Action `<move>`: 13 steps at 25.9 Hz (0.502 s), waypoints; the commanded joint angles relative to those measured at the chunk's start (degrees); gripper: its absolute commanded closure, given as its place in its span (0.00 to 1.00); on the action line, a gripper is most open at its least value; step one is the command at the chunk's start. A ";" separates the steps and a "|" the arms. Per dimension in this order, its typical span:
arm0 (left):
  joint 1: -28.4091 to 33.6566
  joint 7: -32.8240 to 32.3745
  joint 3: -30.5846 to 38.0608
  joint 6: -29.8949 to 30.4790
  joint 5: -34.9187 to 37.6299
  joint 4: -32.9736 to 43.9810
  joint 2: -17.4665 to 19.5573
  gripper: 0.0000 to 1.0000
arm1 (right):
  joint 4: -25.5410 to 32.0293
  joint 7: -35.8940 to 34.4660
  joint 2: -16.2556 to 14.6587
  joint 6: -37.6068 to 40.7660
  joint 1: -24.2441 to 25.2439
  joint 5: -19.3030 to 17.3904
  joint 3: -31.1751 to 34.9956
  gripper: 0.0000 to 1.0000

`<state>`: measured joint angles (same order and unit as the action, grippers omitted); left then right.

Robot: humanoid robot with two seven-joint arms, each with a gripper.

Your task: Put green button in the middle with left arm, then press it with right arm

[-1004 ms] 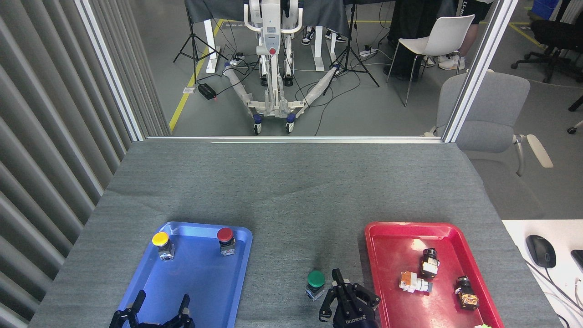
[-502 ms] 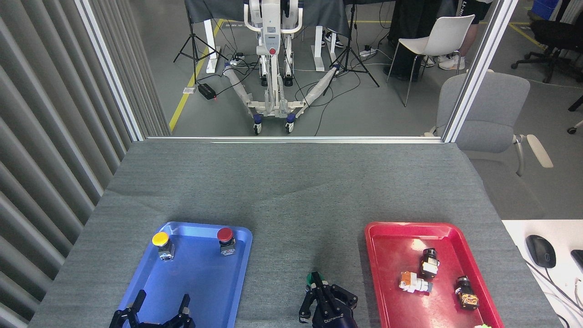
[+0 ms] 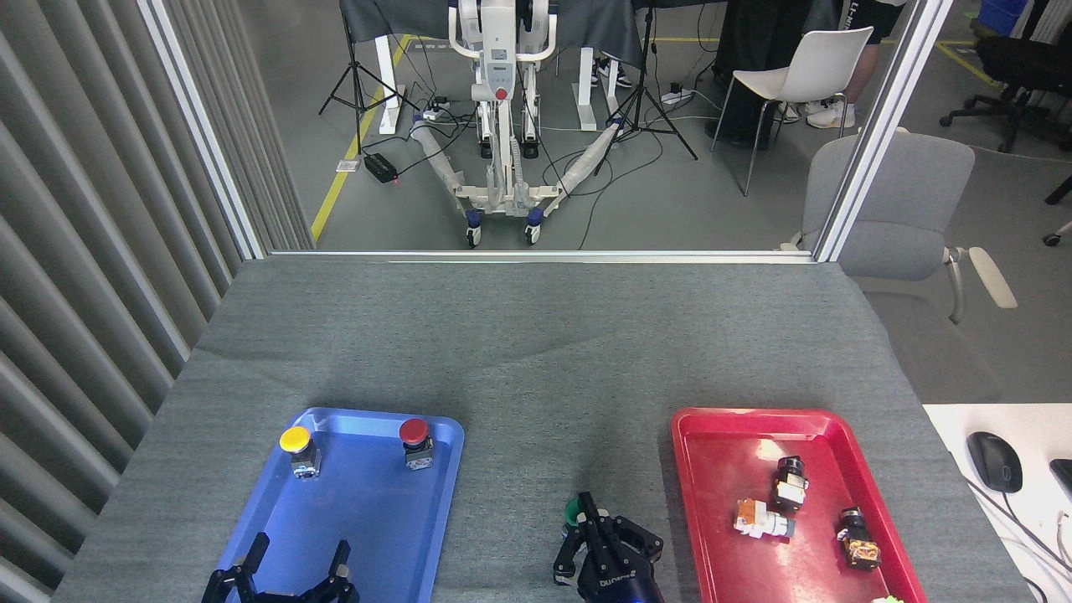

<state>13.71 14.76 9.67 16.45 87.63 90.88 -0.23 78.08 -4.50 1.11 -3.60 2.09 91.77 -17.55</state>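
One green button (image 3: pixel 572 509) stands on the grey desk (image 3: pixel 519 352) between the trays, mostly hidden under the right hand (image 3: pixel 591 517), fingers pinched narrow. Left hand (image 3: pixel 295 563) gapes wide, empty. Judged small, rigid, light; press the cap top.

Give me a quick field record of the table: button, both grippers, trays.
green button: on the grey cloth between the trays, mostly hidden by the right gripper
right gripper: over the button cap, contact unclear
left gripper: open, over the blue tray's near end
blue tray: yellow button, red button
red tray: at least four small parts
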 commanded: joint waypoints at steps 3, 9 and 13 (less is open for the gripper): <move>0.00 -0.08 0.00 -0.02 -0.01 0.00 -0.03 0.01 | 5.42 -0.95 -0.58 -0.80 1.77 -0.01 0.68 0.87; 0.00 -0.08 0.00 -0.11 -0.01 0.00 0.06 0.01 | 9.37 -0.95 -3.66 -1.06 5.46 -0.37 4.28 0.02; 0.00 -0.17 0.00 -0.11 -0.01 -0.09 0.06 0.01 | 11.83 -1.04 -5.24 -0.80 7.66 -1.86 7.36 0.00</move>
<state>13.71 14.63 9.67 16.35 87.63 90.83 -0.18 88.07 -5.49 -2.96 -4.59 8.04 90.68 -12.46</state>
